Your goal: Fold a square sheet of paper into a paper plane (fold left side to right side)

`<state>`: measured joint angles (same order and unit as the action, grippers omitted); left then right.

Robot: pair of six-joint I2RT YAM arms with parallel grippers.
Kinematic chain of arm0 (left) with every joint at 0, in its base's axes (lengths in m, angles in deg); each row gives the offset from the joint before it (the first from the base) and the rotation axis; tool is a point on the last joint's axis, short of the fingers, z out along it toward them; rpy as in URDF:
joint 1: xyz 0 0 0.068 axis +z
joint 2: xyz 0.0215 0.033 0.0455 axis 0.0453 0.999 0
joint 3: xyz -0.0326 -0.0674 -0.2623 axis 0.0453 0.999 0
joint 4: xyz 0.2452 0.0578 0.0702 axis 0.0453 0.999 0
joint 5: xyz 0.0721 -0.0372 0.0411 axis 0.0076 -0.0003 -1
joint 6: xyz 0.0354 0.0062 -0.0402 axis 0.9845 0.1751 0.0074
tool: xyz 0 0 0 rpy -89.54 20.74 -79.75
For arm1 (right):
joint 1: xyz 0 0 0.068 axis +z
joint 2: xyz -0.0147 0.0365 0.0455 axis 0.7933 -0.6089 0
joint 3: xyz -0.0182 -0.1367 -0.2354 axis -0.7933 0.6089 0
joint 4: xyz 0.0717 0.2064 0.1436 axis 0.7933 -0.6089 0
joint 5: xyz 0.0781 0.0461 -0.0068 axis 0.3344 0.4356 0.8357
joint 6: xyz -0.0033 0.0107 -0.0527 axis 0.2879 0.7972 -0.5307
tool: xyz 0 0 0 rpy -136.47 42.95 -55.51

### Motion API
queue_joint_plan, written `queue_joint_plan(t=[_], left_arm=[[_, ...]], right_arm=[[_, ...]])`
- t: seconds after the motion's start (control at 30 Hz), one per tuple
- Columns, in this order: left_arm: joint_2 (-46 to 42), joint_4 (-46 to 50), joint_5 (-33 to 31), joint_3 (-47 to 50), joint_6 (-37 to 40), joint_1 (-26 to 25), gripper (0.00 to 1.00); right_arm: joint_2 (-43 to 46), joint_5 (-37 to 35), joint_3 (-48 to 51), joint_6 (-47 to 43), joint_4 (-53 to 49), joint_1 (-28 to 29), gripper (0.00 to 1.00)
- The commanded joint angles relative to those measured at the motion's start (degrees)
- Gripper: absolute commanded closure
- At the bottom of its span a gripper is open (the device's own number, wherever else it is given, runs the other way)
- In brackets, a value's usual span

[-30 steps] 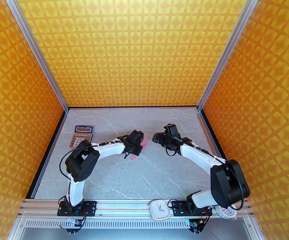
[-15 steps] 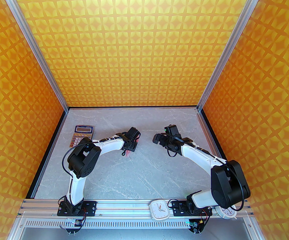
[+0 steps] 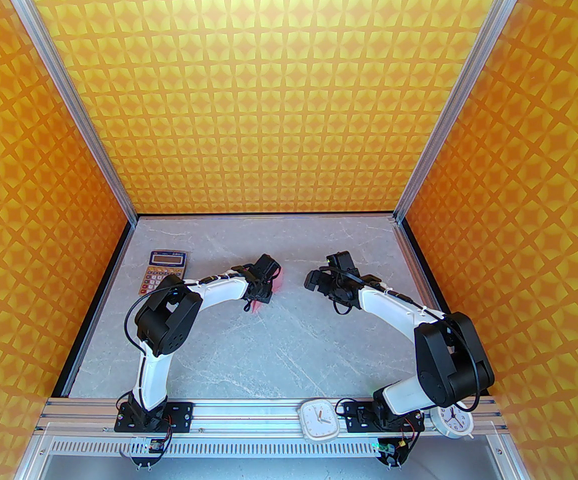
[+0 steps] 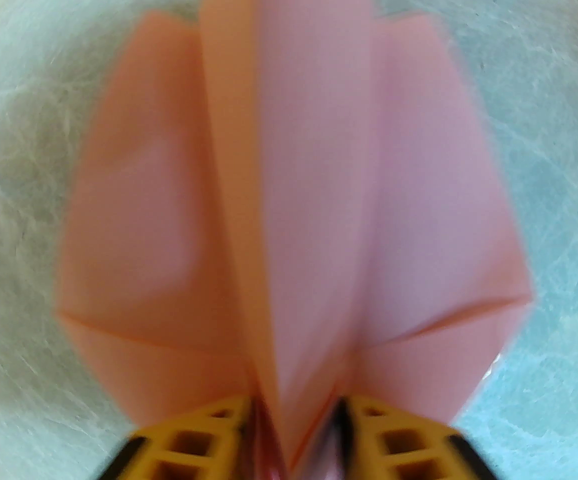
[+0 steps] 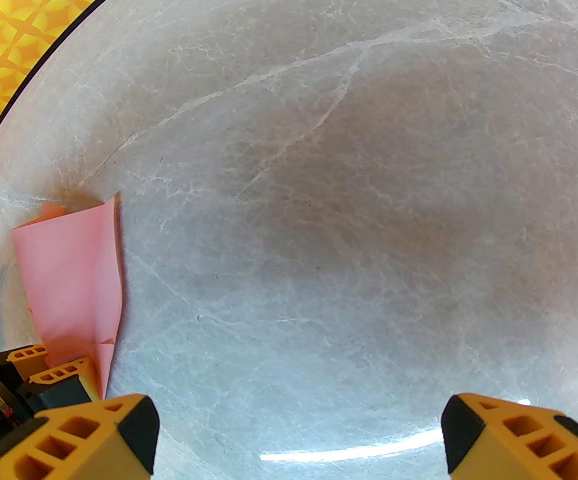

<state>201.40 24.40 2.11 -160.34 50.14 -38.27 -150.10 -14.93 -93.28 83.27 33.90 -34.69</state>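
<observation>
- Paper plane (image 3: 280, 283) from the overhead camera: a small flash of pale pink shows beside and below the left gripper (image 3: 263, 295), near the middle of the grey marbled table (image 3: 269, 358). Whether it rests on the stone or hangs just above it cannot be told.
- Same view: the right gripper (image 3: 314, 280) hovers apart to the right, jaws spread and empty. A calculator (image 3: 164, 273) lies at the far left, and two white clocks (image 3: 320, 418) sit at the near rail.
- Left wrist camera: the plane points toward the lens, blurred. A raised centre ridge runs down its length, a wing slopes off each side, and slanted creases cross near the nose.
- Same view: ribbed yellow fingers (image 4: 209, 433) flank the keel at the nose. Whether they pinch it or have let go cannot be told.
- Handling, as a judgement: the plane is likely feather-light, limp in the single-layer wings and stiffer along the stacked keel. It probably crushes easily and skids on polished stone.
- The layered keel looks like the safest hold, taken with a gentle pinch and the wings left alone.
- Right wrist camera: the plane sits at the left edge as a flat matte pink panel with one sharp corner and a thin crease. The left gripper's yellow fingers are just below it.
- Same view: the right gripper's own fingers stand wide over glossy, white-veined stone.
</observation>
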Motion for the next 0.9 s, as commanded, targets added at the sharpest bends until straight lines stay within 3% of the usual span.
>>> queue_joint_plan(t=[0.0, 0.4, 0.6, 0.73, 0.87], left_arm=[[1.9, 2.7, 1.6, 2.1, -0.7, 0.2, 0.55], [-1.8, 5.4, 1.5, -1.4, -1.5, 0.3, 0.51], [-6.9, 8.0, 1.5, -3.9, -2.4, 1.3, 0.31], [-12.7, 9.4, 1.5, -3.9, -3.5, 2.6, 0.03], [-20.1, 10.3, 0.6, -1.5, -4.7, 6.3, 0.01]], right_arm=[[-0.6, 0.3, -1.4, -0.5, -0.4, -0.3, 0.01], [1.3, -0.7, -2.9, -1.3, -2.3, -0.4, 0.01], [6.9, -5.8, -3.6, -3.8, -5.4, -0.3, 0.02], [14.4, -14.5, -2.0, -7.7, -6.4, -0.3, 0.02], [23.3, -26.0, 3.4, -13.5, -1.7, -0.4, 0.01]])
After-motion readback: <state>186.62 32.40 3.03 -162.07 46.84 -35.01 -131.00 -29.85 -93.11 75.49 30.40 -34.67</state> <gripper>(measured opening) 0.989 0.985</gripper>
